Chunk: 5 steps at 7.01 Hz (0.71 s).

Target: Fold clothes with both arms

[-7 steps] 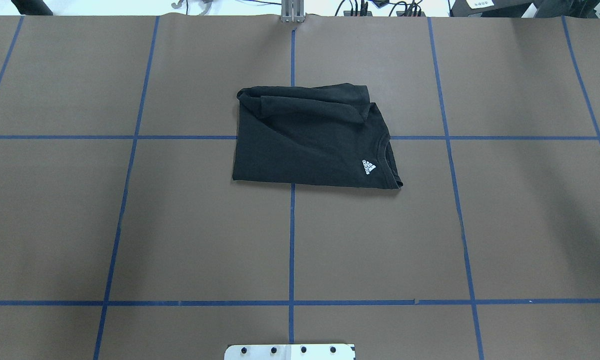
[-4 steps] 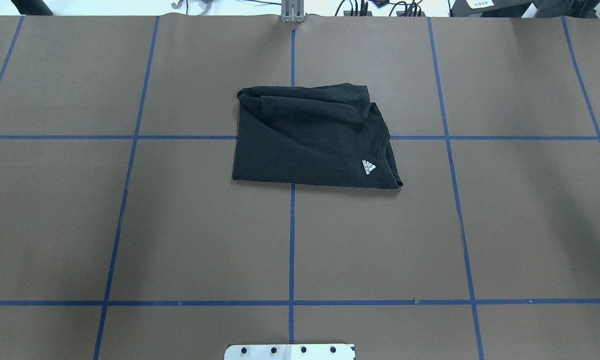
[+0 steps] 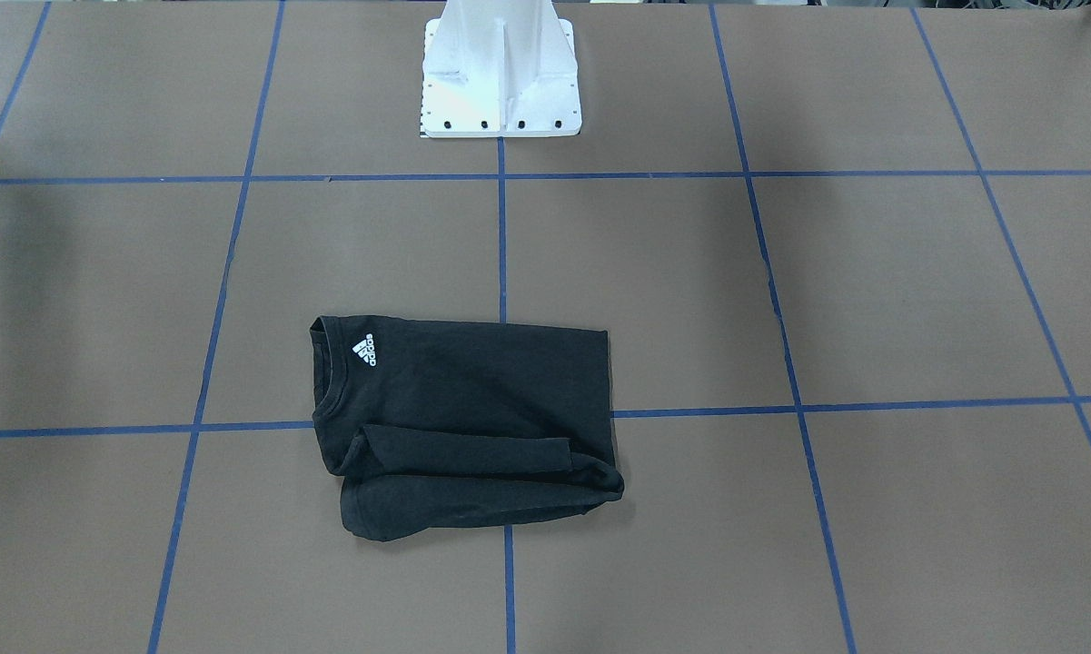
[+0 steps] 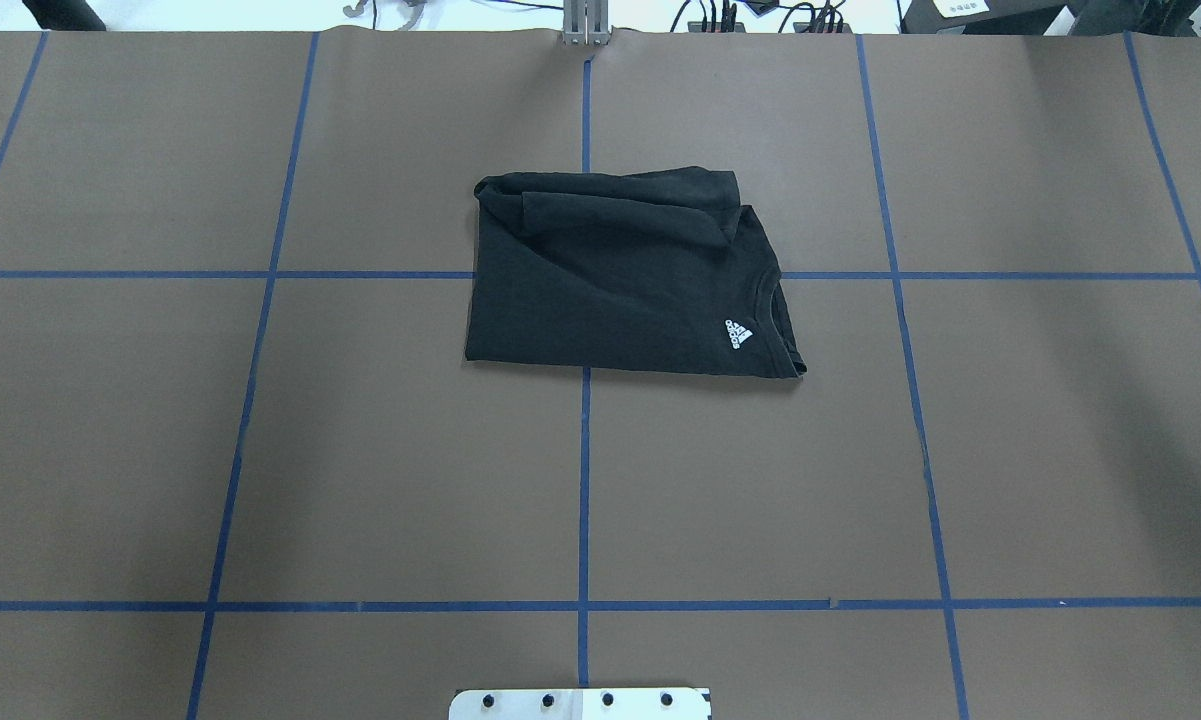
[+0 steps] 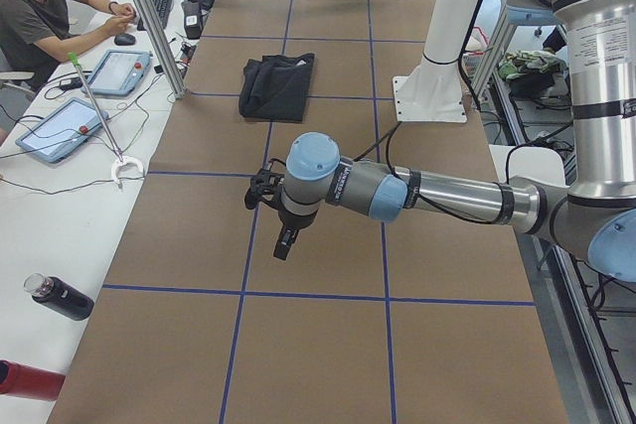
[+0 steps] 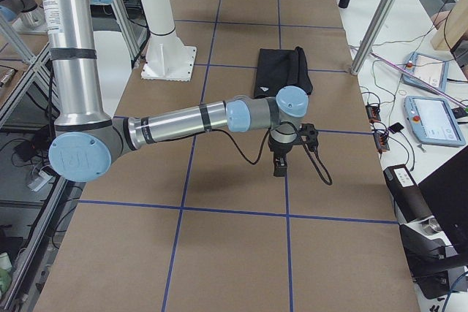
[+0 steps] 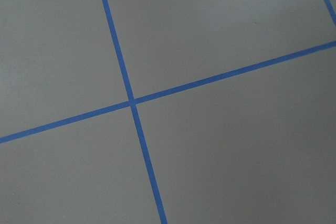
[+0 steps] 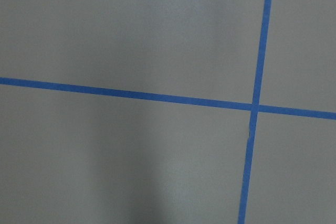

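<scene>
The black T-shirt [image 4: 620,280] lies folded into a rough rectangle at the table's middle, far from the robot. Its small white three-stripe logo [image 4: 738,333] faces up near the collar. It also shows in the front-facing view [image 3: 463,418] and both side views [image 5: 276,86] [image 6: 281,71]. The orbit graphic is hidden. My left gripper [image 5: 286,240] hangs over bare table, well away from the shirt; I cannot tell whether it is open or shut. My right gripper [image 6: 280,166] hangs likewise over bare table, and I cannot tell its state. Both wrist views show only brown table and blue tape.
The white mounting base [image 3: 500,73] stands at the robot's edge. Blue tape lines [image 4: 584,480] grid the brown table. An operator [image 5: 40,7] sits by tablets [image 5: 55,131] beyond the far edge. A dark bottle [image 5: 60,297] and metal posts [image 5: 149,17] stand there too.
</scene>
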Each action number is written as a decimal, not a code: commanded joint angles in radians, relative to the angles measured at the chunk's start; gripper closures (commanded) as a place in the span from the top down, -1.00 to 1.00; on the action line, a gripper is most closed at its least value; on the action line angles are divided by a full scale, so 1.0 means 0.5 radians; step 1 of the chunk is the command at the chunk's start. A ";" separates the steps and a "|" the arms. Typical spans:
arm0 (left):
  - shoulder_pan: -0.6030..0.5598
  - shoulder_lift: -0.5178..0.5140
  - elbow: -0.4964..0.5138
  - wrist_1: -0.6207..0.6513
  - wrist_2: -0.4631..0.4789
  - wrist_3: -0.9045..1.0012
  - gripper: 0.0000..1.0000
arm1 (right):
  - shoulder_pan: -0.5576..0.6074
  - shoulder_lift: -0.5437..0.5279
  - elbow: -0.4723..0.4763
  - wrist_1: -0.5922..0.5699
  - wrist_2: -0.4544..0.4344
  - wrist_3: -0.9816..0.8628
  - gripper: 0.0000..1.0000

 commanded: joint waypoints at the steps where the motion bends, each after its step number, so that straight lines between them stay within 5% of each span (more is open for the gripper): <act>1: 0.000 -0.008 0.033 -0.016 0.002 0.000 1.00 | 0.001 -0.005 -0.012 -0.001 0.081 0.003 1.00; 5: -0.007 -0.002 0.006 -0.017 -0.001 -0.006 1.00 | 0.004 -0.020 0.012 0.005 0.087 0.000 1.00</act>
